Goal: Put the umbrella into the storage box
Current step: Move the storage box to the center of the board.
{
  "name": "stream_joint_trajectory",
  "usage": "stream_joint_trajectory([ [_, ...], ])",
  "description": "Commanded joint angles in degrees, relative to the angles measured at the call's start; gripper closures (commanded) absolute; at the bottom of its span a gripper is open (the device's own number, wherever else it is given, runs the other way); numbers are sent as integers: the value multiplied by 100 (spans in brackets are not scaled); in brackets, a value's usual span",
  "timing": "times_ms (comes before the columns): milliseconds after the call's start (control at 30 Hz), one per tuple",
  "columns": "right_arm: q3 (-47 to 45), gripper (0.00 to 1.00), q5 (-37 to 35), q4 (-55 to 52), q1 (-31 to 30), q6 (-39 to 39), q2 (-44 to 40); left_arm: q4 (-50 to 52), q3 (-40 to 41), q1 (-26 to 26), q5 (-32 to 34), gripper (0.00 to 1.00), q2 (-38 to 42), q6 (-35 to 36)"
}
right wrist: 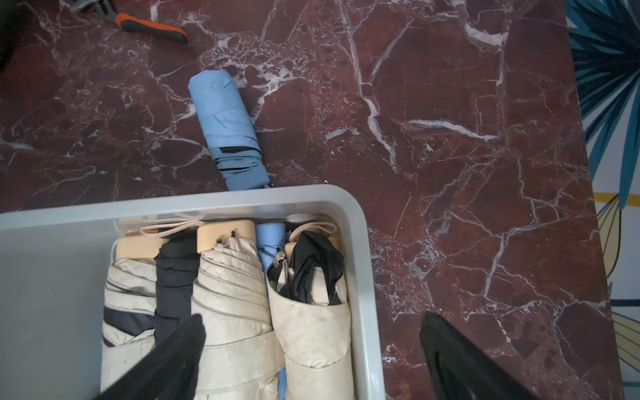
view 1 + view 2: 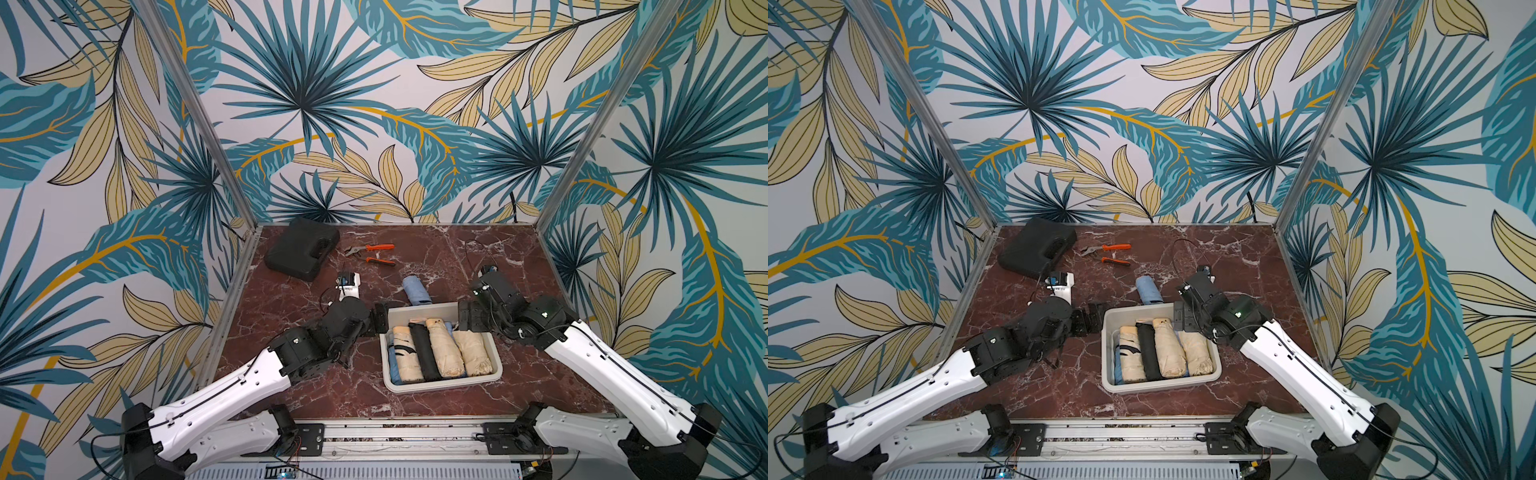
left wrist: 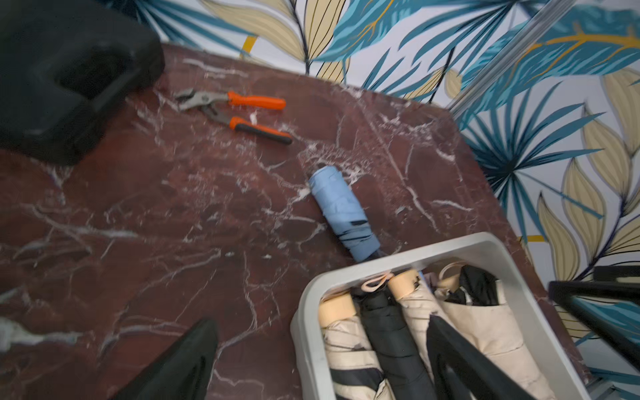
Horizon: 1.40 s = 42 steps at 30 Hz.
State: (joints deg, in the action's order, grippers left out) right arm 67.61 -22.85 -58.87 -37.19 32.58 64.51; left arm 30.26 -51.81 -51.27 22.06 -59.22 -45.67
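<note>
Top views high; wrist views close, sharing storage box (image 1: 242,202)

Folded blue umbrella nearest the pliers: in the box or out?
Out. The blue umbrella lies on the table, one end beside the outer wall of the box.

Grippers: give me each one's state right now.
Left gripper: jaws open, holding nothing.
Right gripper: jaws open, holding nothing.
</note>
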Motion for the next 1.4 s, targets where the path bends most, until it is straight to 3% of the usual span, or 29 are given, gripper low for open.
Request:
stream_joint_trajectory([
  [0,-126,0,-237,64,124,363,-115,667,-63,99,-438,6,-425,-915],
  [133,-217,1,-370,69,151,397,-274,568,-288,131,-846,10,-1038,-888],
  [233,-284,1,-476,72,160,425,-401,535,-382,152,-1101,18,-1395,-1007],
  [467,-339,1,-651,82,160,352,-563,757,-338,394,-932,53,-1599,-1065],
  [600,-296,3,-677,184,164,243,-472,1231,-406,577,-505,69,-1362,-683],
  [733,-200,3,-591,363,162,73,-306,1812,-327,1161,-422,84,-926,-110],
  [867,-97,3,-467,665,172,-143,-83,2043,-10,1922,-539,91,-342,608],
  [1033,21,2,-147,1152,181,-459,455,2007,340,3066,-946,93,140,1363],
  [1367,21,1,1005,2105,511,-1781,1411,1768,448,4710,-1386,94,294,2032],
])
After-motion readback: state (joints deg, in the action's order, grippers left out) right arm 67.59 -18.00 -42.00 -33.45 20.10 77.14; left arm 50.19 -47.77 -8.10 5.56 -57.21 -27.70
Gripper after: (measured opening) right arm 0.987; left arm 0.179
